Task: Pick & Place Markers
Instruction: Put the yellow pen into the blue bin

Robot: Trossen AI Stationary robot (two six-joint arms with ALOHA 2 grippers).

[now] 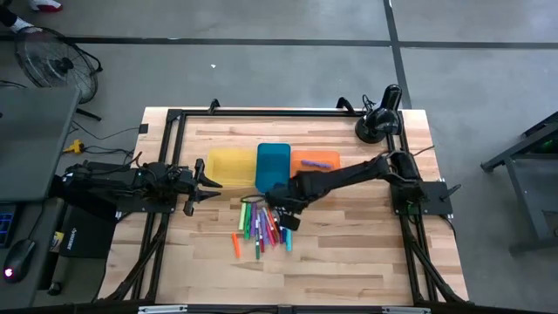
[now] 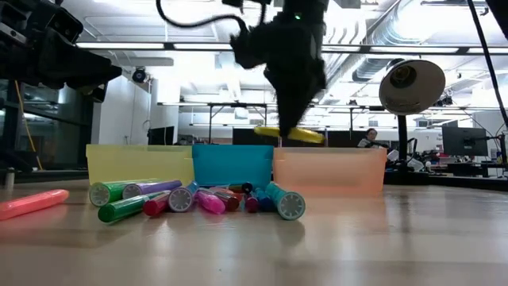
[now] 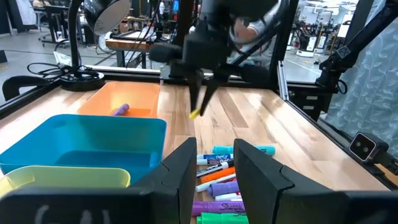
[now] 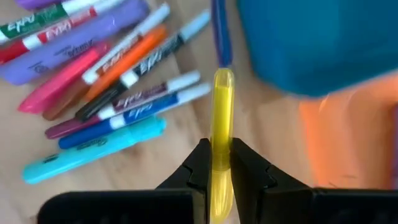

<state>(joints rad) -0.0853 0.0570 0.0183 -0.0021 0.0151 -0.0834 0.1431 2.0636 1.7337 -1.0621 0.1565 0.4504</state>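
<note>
A pile of markers (image 1: pixel 261 227) in mixed colours lies flat on the wooden table, in front of the three trays; it also shows in the low view (image 2: pixel 190 199) and the right wrist view (image 4: pixel 106 106). My right gripper (image 1: pixel 284 208) hangs above the pile's right side, near the blue tray (image 1: pixel 273 164), and is shut on a yellow marker (image 2: pixel 290 133). My left gripper (image 1: pixel 209 180) waits open at the left, beside the yellow tray (image 1: pixel 228 166); its fingers (image 3: pixel 186 168) stand apart. My right gripper pinches the yellow marker about its middle (image 4: pixel 222 134) between the two fingers (image 4: pixel 199 165). The fingers come from above, pointing down, and lie across the marker. The marker is lifted clear of the table and sits nearly level, its ends sticking out on both sides (image 2: pixel 313 137).
The orange tray (image 1: pixel 314 161) holds one purple marker (image 3: pixel 120 109). An orange marker (image 2: pixel 32 202) lies apart from the pile toward the near left. A black desk lamp (image 1: pixel 379 118) stands at the far right corner. Bare wood spreads at the near side (image 1: pixel 349 253).
</note>
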